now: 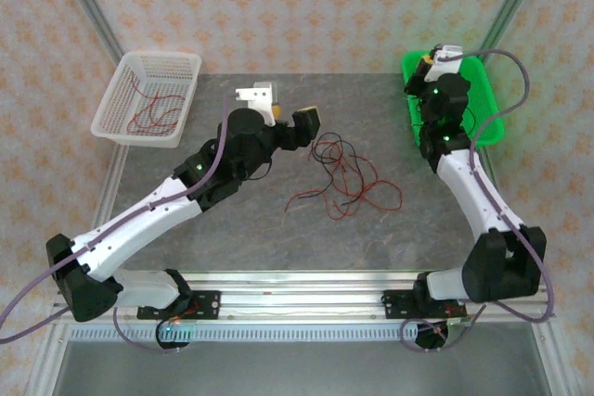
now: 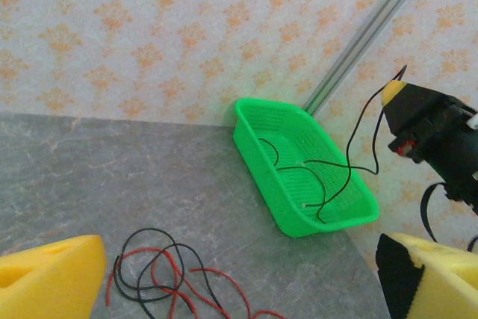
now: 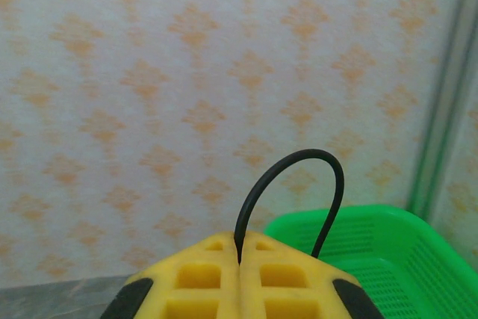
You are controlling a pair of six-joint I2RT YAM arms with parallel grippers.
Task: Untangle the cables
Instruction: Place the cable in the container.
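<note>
Left gripper (image 2: pixel 239 282) spread wide; red-black cable tangle (image 2: pixel 160 270) ahead. Right gripper (image 3: pixel 240 255) pinches black cable (image 3: pixel 299 156); green basket (image 3: pixel 388 252) ahead-right.

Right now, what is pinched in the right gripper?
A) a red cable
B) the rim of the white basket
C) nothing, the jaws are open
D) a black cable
D: the right wrist view shows the right gripper shut, with a black cable arching up from between its yellow pads, and the green basket just behind.
</note>
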